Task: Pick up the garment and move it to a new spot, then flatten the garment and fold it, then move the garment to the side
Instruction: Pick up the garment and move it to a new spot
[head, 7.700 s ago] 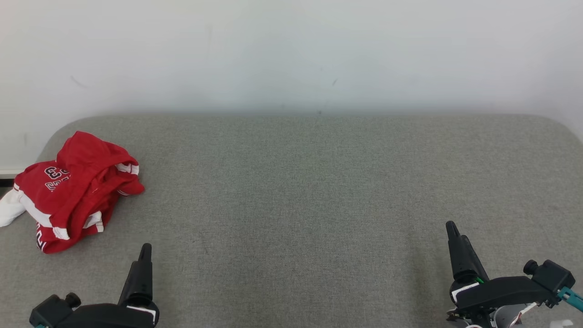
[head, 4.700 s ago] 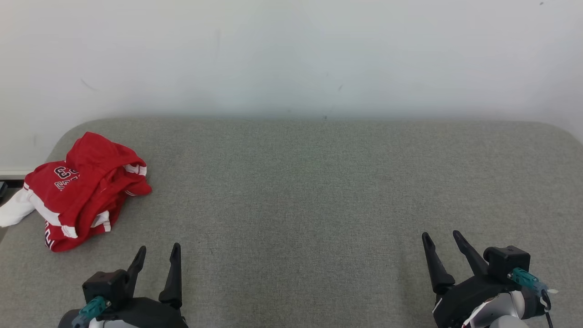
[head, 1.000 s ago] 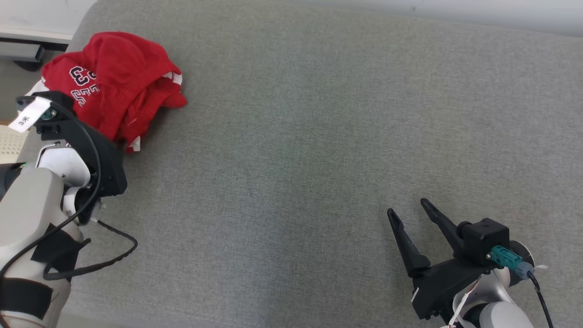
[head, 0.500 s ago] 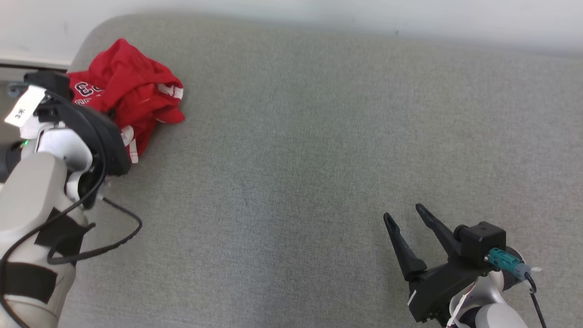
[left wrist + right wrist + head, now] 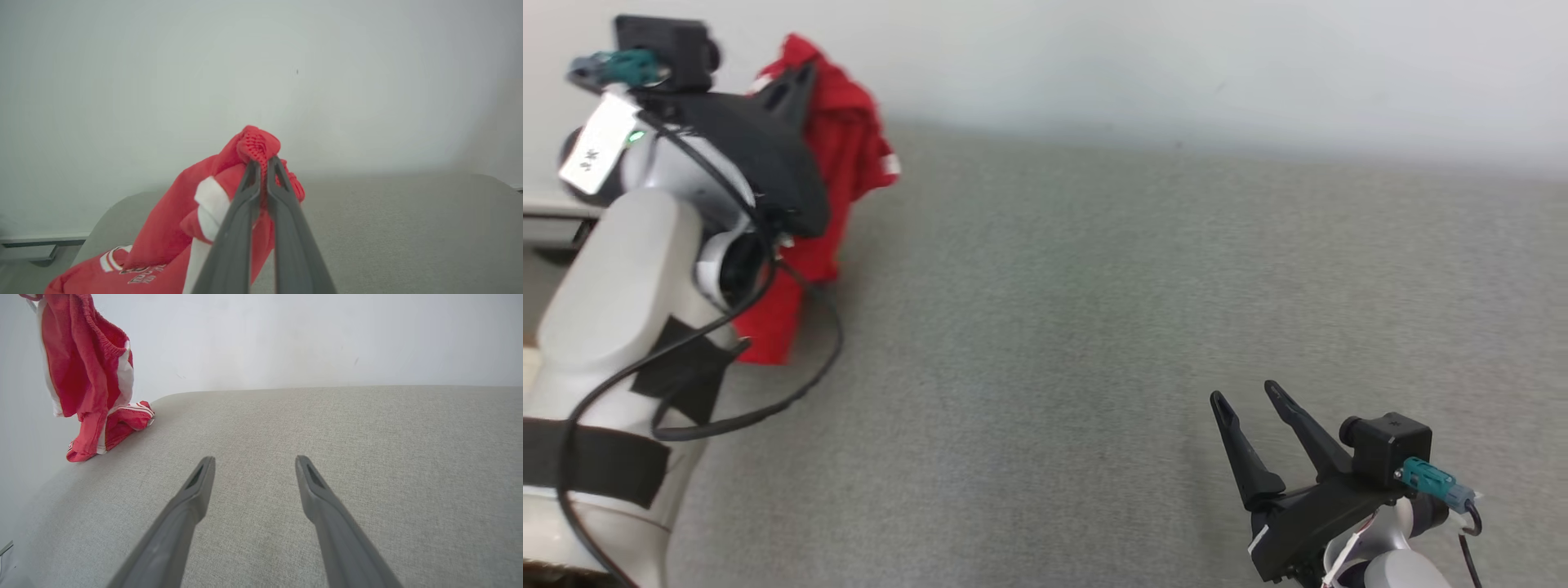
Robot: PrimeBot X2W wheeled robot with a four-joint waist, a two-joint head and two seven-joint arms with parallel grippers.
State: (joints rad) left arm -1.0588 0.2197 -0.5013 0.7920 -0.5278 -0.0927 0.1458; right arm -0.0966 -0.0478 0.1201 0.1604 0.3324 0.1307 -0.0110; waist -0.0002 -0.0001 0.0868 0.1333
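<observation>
The garment [image 5: 845,155] is red with white stripes and dark numbers. It hangs at the far left of the grey surface, its lower end still touching the fabric [image 5: 88,449]. My left gripper [image 5: 263,162] is shut on a bunched red fold [image 5: 257,145] at its top, and the cloth [image 5: 163,237] drapes down below the fingers. In the head view the left gripper [image 5: 792,82] is raised high at the upper left. My right gripper [image 5: 1241,392] stands open and empty low at the right, well apart from the garment [image 5: 86,367].
The grey padded surface [image 5: 1094,327] stretches wide between the two arms, with a rounded far left corner. A pale wall [image 5: 1176,57] runs behind it. A black cable [image 5: 792,384] loops from my left forearm over the surface's left edge.
My left gripper closed on the garment and lifted its top up off the surface, so it now hangs. The head view has shifted. The right gripper has moved sideways, still open.
</observation>
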